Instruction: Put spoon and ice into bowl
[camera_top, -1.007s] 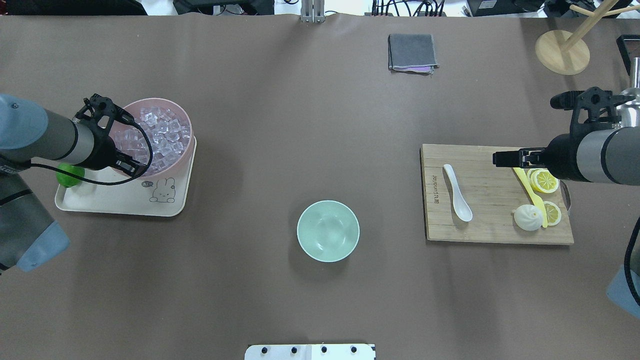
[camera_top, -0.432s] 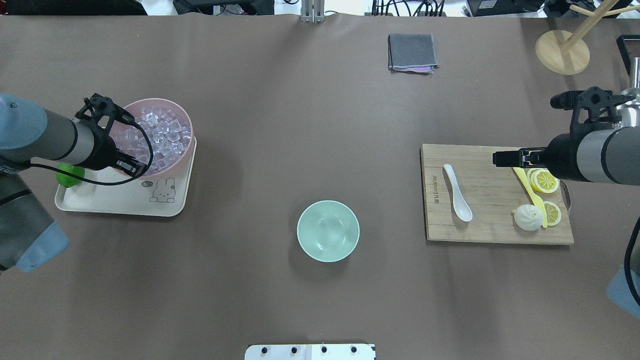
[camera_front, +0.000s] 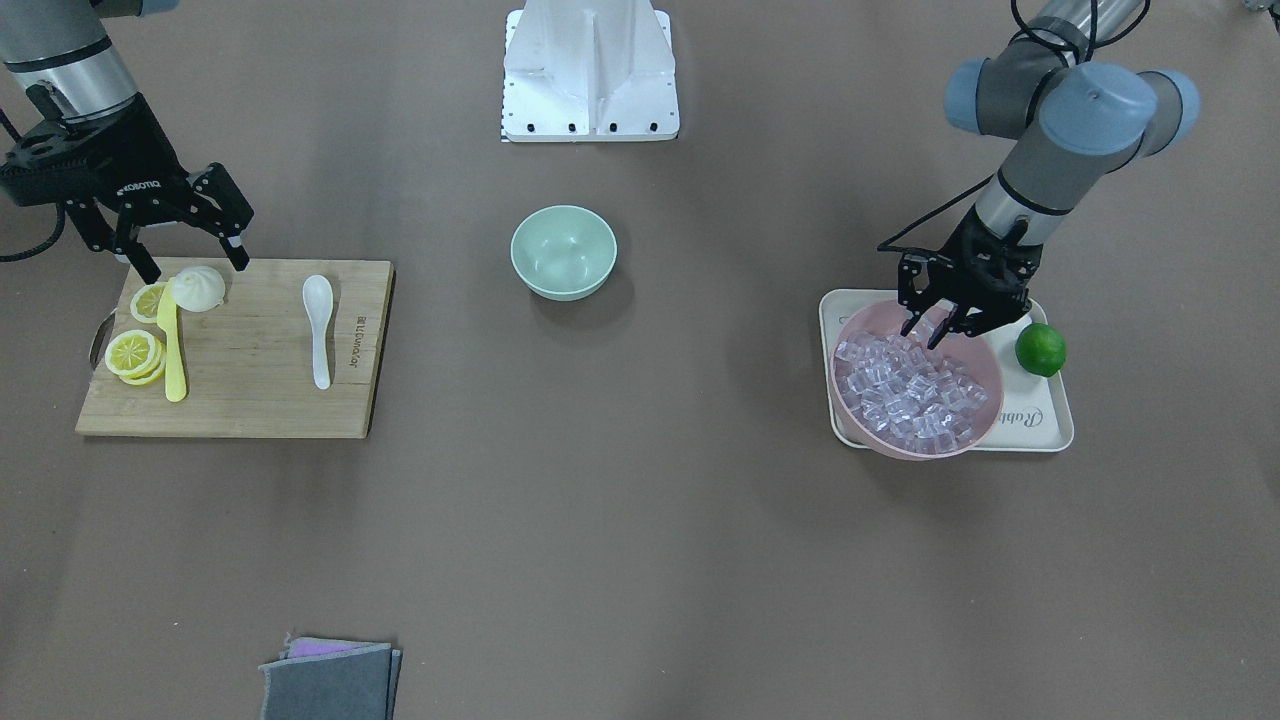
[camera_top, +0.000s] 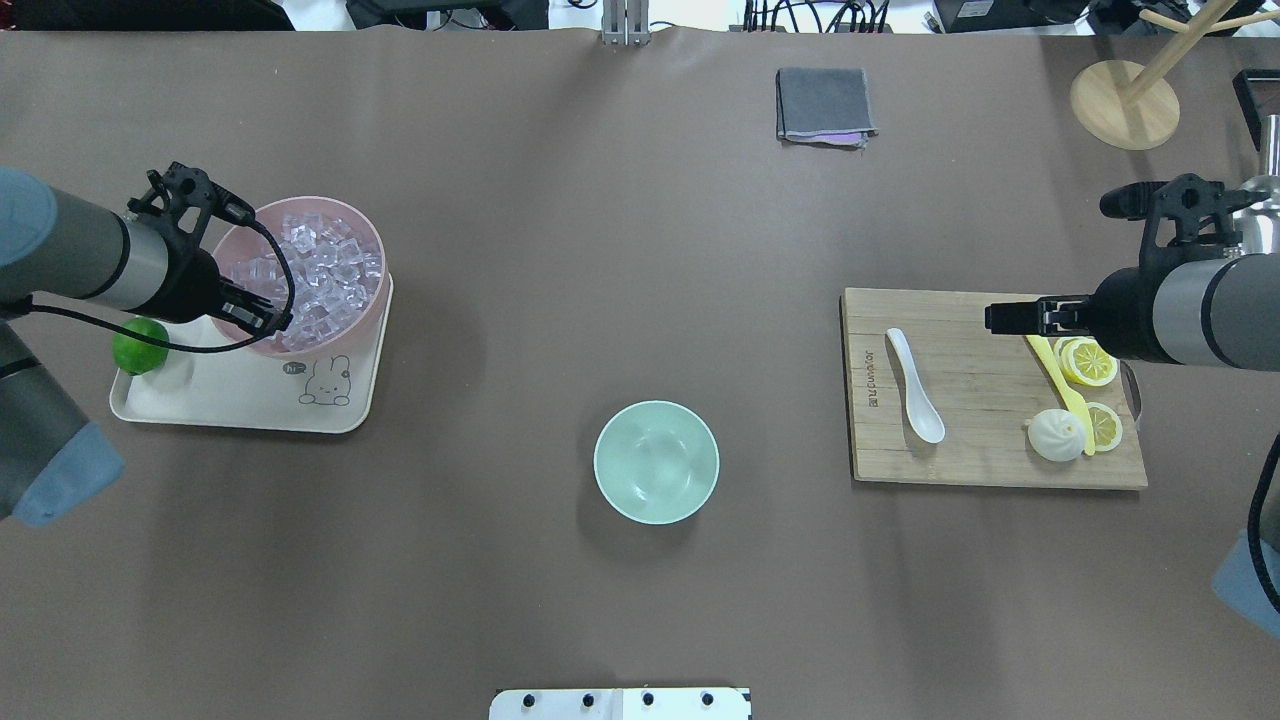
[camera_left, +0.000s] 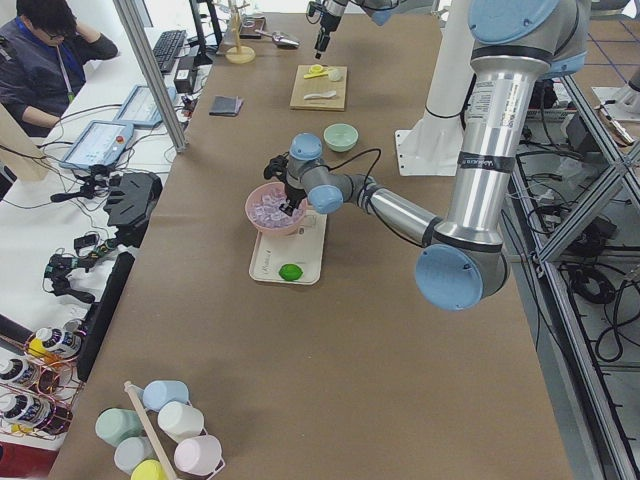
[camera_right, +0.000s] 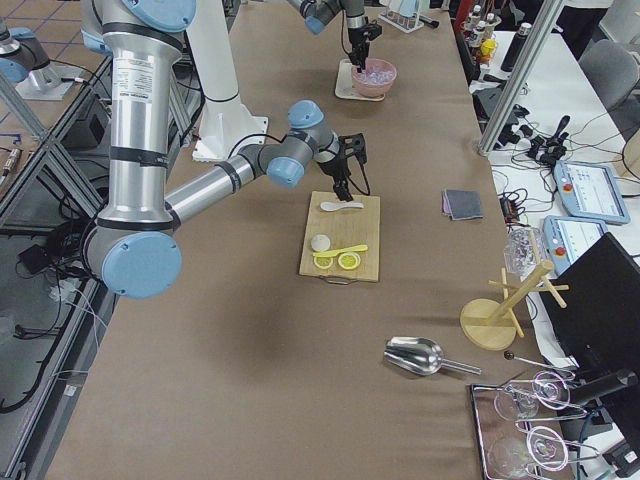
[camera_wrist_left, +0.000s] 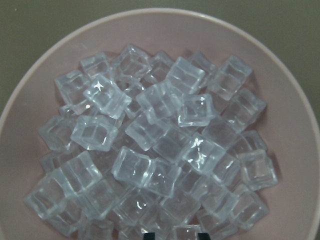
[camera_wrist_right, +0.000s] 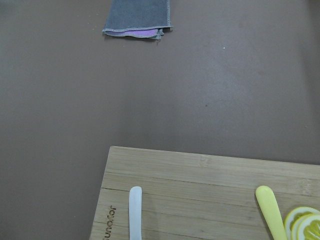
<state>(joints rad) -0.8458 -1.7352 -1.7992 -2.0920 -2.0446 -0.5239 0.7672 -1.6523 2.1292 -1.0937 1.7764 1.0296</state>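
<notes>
The white spoon (camera_top: 915, 390) lies on the wooden cutting board (camera_top: 990, 455), scoop toward me; its handle shows in the right wrist view (camera_wrist_right: 135, 210). The mint-green bowl (camera_top: 656, 462) stands empty at the table's middle. Clear ice cubes (camera_wrist_left: 155, 145) fill the pink bowl (camera_top: 375, 240) on a cream tray. My left gripper (camera_front: 940, 328) is closed on an ice cube, just above the ice at the pink bowl's near rim. My right gripper (camera_front: 195, 267) is open and empty above the board's far edge, to the right of the spoon and apart from it.
The cream tray (camera_top: 250, 405) also holds a lime (camera_top: 138, 345). On the board lie a yellow knife (camera_top: 1060, 385), lemon slices (camera_top: 1088, 362) and a white bun (camera_top: 1055, 435). A grey cloth (camera_top: 824, 104) and a wooden stand (camera_top: 1124, 104) sit at the far side.
My left arm has raised the gripper slightly at the pink bowl's near rim. The right arm has not moved.
</notes>
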